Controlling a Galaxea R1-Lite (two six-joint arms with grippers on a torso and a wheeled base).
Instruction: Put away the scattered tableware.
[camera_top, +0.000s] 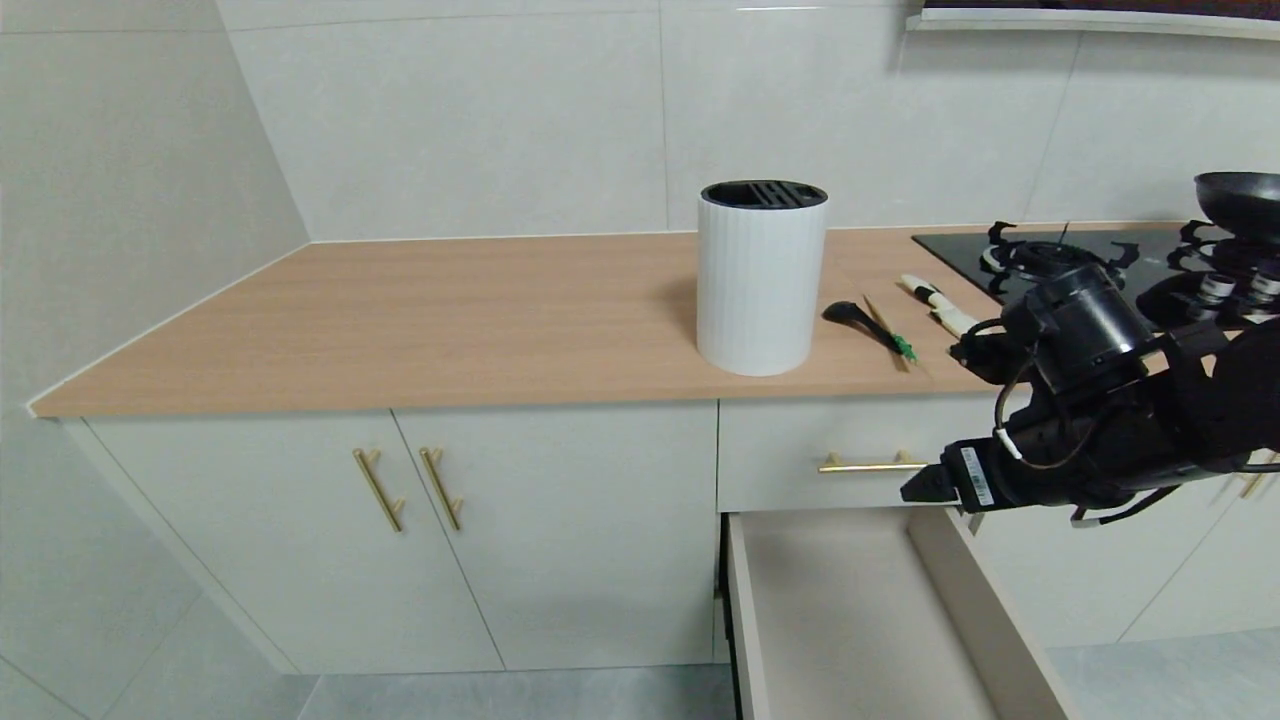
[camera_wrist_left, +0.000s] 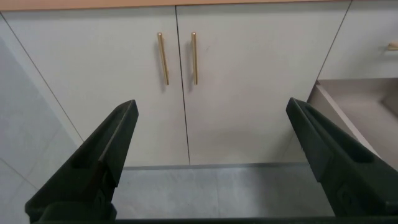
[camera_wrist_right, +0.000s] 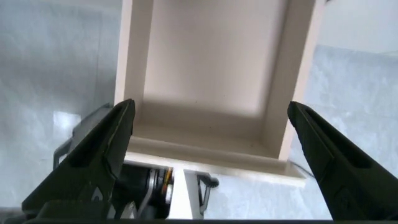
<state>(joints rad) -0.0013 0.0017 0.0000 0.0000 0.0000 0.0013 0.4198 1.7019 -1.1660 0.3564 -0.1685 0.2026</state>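
On the wooden counter (camera_top: 450, 310) stands a white ribbed utensil holder (camera_top: 760, 285) with a black slotted top. To its right lie a black spoon (camera_top: 848, 313), wooden chopsticks (camera_top: 890, 335) with a green band and a white-handled utensil (camera_top: 938, 306). My right gripper (camera_top: 925, 488) hangs over the pulled-out drawer (camera_top: 830, 600), below the counter's edge. In the right wrist view that gripper (camera_wrist_right: 210, 155) is open and holds nothing, with the drawer (camera_wrist_right: 211, 56) beneath it. My left gripper (camera_wrist_left: 211, 155) is open and empty, low in front of the cabinet doors (camera_wrist_left: 180, 93).
A black hob (camera_top: 1060, 255) with a dark pot (camera_top: 1240, 195) takes up the counter's right end. A shut drawer with a gold handle (camera_top: 870, 464) sits above the pulled-out one. Two doors with gold handles (camera_top: 405, 488) are to the left. Tiled walls border the counter.
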